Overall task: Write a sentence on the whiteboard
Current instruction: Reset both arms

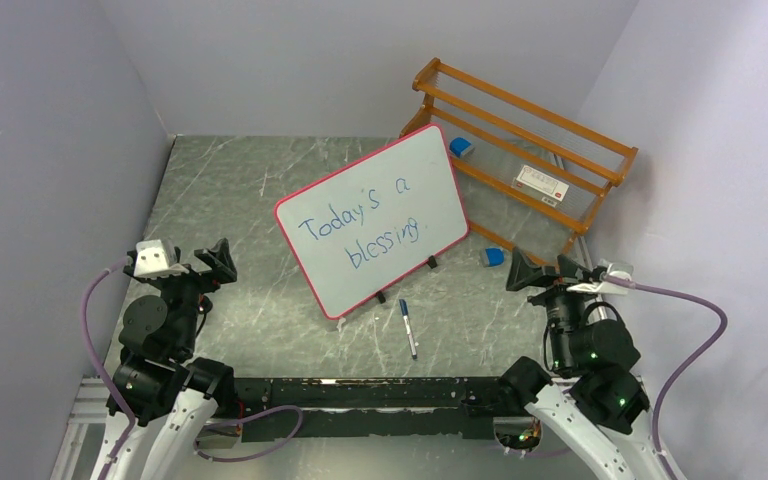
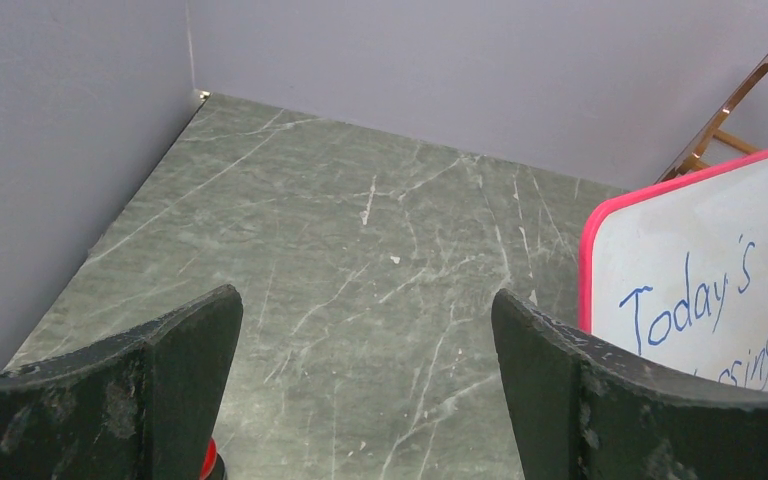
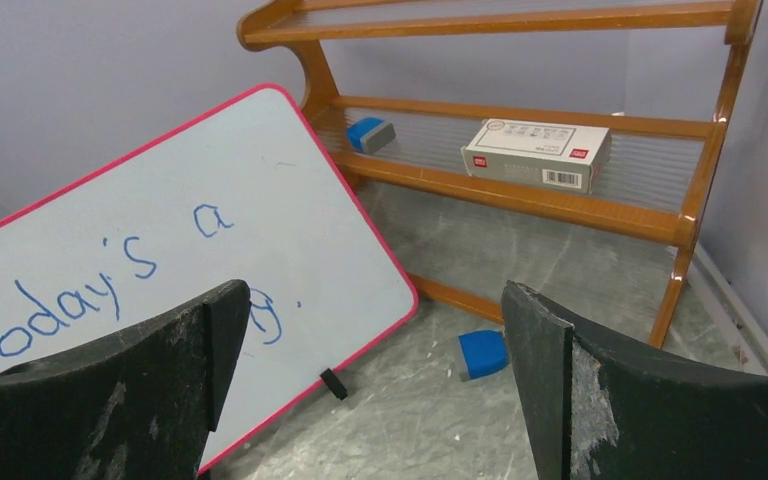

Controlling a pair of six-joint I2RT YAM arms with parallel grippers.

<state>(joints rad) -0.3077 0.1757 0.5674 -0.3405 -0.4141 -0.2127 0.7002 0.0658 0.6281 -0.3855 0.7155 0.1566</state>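
The whiteboard (image 1: 400,190), white with a pink-red rim and black feet, stands tilted in the middle of the table. The sentence (image 1: 360,228) in blue marker reads "Today's a blessing." in two slanted lines. The board also shows in the left wrist view (image 2: 750,210) and the right wrist view (image 3: 160,200). A marker pen (image 1: 407,328) lies on the table in front of the board. My left gripper (image 1: 222,265) is open and empty, left of the board. My right gripper (image 1: 536,272) is open and empty, right of the board.
A wooden rack (image 1: 520,110) stands at the back right, holding a blue eraser (image 1: 461,148) and a white box (image 1: 540,182). Another blue eraser (image 1: 493,256) lies on the table by the rack's foot. Grey walls close in on the left, back and right.
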